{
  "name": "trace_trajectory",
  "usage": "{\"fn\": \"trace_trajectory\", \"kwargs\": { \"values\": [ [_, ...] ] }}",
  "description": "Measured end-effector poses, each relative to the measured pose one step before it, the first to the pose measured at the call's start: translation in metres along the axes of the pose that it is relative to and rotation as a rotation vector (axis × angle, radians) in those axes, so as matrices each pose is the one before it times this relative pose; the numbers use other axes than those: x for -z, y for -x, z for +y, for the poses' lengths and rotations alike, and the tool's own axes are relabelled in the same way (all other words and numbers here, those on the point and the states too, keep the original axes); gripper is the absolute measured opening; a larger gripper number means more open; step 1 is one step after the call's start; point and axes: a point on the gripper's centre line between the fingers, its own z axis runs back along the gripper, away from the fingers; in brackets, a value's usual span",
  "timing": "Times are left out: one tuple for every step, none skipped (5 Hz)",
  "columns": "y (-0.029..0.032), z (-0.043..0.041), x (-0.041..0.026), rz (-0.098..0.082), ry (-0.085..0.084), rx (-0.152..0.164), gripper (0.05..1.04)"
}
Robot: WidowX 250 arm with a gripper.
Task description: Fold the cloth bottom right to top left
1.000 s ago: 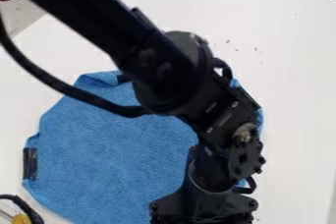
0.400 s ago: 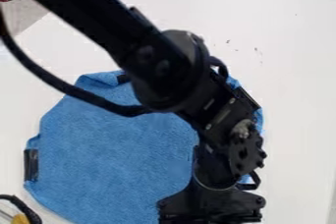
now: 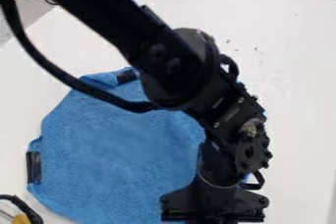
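Cloth (image 3: 125, 154): blue, spread on the desk (image 3: 298, 46), lower left to centre, partly beneath the arm (image 3: 197, 75); edges uneven, a small turned-over bit at top.
Claw (image 3: 213, 212): bottom edge of view, by the cloth's lower right; cannot tell if open, closed or gripping.
Handling: likely light, limp, slightly grippy, not fragile; may bunch.
Hold: best a shallow pinch at the lower-right edge.
Dark patches (image 3: 34, 167): on the cloth's rim; no legible writing.

Room over cloth (image 3: 111, 161), lower left; cable (image 3: 131, 105) crosses above, arm (image 3: 177, 68) blocks right.
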Motion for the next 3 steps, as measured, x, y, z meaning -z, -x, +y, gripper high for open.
{"fn": "trace_trajectory", "kwargs": {
  "values": [
    [-0.00934,0.01571,-0.0034,-0.0051,-0.0599,-0.0095,0.102],
    [-0.0113,0.02125,-0.01999,0.0369,-0.0226,-0.0588,0.064],
    [-0.0085,0.00285,-0.0488,0.0671,0.0596,-0.0594,0.058]
  ]
}}
